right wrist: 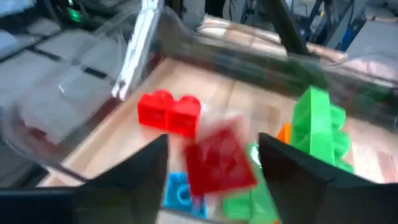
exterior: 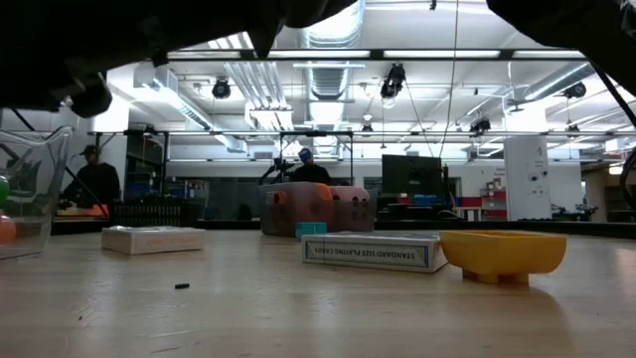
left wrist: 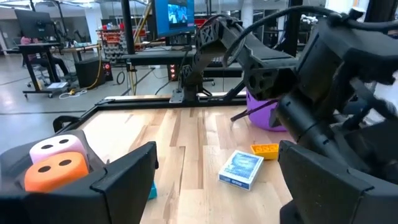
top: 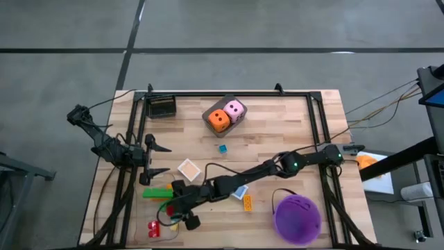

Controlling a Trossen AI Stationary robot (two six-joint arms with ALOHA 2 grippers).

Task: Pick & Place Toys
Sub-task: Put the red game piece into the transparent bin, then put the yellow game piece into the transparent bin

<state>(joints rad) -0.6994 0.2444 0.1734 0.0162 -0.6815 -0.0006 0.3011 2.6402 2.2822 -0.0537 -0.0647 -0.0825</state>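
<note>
Red plastic shows between the right gripper (right wrist: 211, 168)'s parted fingers: a red brick (right wrist: 219, 160), blurred and apparently dropping free over the clear tray (right wrist: 74, 99), where another red brick (right wrist: 169, 113), a green brick (right wrist: 320, 127) and a blue one (right wrist: 180, 191) already lie. Best to hold steady above the tray until it settles, then lift straight up. The left gripper (left wrist: 214, 180) waits open above the table.
</note>
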